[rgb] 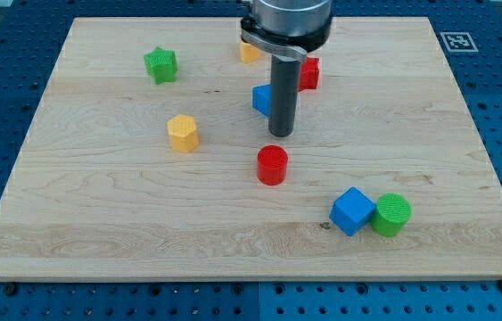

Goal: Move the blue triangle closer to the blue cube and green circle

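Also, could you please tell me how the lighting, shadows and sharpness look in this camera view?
In the camera view, lighting is even and soft, with no glare on the wooden board; the blue cube and green cylinder cast only faint shadows; edges look sharp throughout; the rod hides part of the blue triangle, my tip just below it.

The wooden board [99,232] carries eight blocks, placed here from the red cylinder [272,165] near its middle. The yellow hexagon [182,133] lies up and left of it, the green star [160,65] farther that way. The blue triangle [261,99], a red block [309,73] and a yellow block [249,52] sit above it. The blue cube [352,210] and green circle [391,215] touch, down to its right
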Motion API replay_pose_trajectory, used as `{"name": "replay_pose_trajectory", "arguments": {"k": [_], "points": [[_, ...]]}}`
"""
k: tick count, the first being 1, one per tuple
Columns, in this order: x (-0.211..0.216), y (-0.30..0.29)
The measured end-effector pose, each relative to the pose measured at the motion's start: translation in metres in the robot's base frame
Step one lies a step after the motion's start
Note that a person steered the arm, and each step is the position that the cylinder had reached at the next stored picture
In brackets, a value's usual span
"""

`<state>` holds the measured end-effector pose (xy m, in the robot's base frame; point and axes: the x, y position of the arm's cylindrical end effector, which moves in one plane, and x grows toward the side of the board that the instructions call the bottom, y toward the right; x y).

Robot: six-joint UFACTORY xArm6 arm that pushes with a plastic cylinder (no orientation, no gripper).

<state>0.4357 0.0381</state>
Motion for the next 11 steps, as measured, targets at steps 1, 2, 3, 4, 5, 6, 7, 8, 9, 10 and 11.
{"name": "replay_pose_trajectory", "arguments": {"k": [1, 2, 3, 4, 5, 6, 7, 8, 9, 10, 11], "points": [[-0.010, -0.044], [-0.037, -0.088], [-0.087, -0.098], [-0.099, -0.071], [-0.050, -0.023], [0.001, 0.039], [0.014, 0.079], [0.009, 0.072], [0.012, 0.053], [0.037, 0.052], [0.058, 0.088]]}}
